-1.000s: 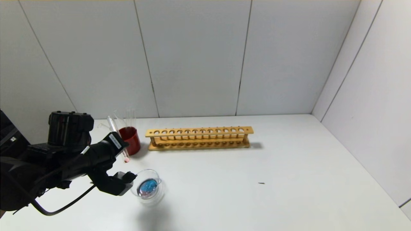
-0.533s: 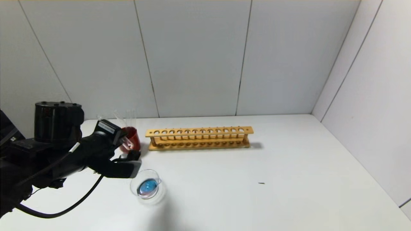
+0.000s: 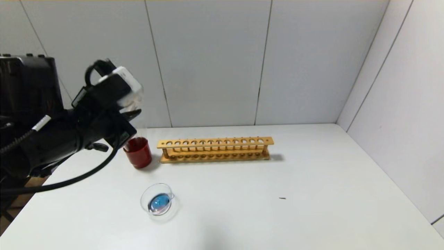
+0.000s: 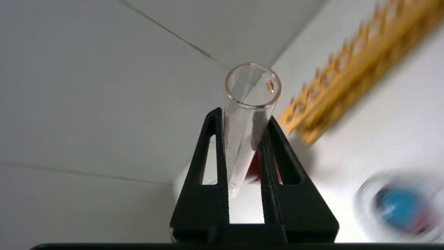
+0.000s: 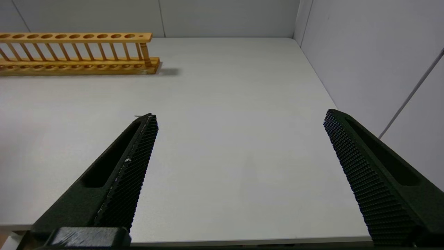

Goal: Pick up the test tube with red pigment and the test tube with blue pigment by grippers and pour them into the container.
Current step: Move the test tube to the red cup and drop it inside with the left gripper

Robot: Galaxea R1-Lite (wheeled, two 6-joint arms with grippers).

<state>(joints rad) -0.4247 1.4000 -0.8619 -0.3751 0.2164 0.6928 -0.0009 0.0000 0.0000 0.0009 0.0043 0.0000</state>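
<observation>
One test tube [image 4: 248, 118] — clear glass, open round mouth, a small orange-red fleck inside the rim — sits clamped between the black jaws of the left gripper [image 4: 242, 146], raised above the dark red cup [image 3: 138, 152]. Only the left wrist view shows the tube plainly; from the head view the gripper [image 3: 130, 104] partly hides it. One container [image 3: 158, 202], a shallow round clear-glass dish holding blue pigment with a reddish trace, rests on the white surface [image 3: 277, 215] near the cup. One long wooden rack [image 3: 215, 149] stands beside the cup. The right gripper [image 5: 239, 132] hovers over bare surface — its ribbed jaws spread wide, holding nothing.
</observation>
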